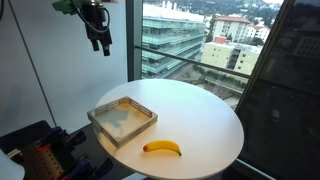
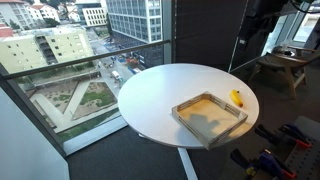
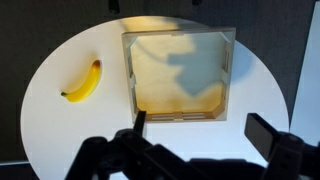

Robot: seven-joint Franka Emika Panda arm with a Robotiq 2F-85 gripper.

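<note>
My gripper (image 1: pixel 100 45) hangs high above the round white table (image 1: pixel 200 120), open and empty. In the wrist view its two dark fingers (image 3: pixel 200 130) stand wide apart with bare table between them, just below the tray's near wall. A shallow square wooden tray (image 1: pixel 122 120) sits on the table, empty, and also shows in an exterior view (image 2: pixel 210 116) and in the wrist view (image 3: pixel 180 70). A yellow banana (image 1: pixel 162 148) lies on the table beside the tray; it shows in the wrist view (image 3: pixel 83 82) and in both exterior views (image 2: pixel 238 98).
Glass walls (image 1: pixel 180 40) with city buildings outside surround the table. Dark equipment with red parts (image 1: pixel 40 155) stands by the table's edge. A wooden chair (image 2: pixel 285 65) is behind the table.
</note>
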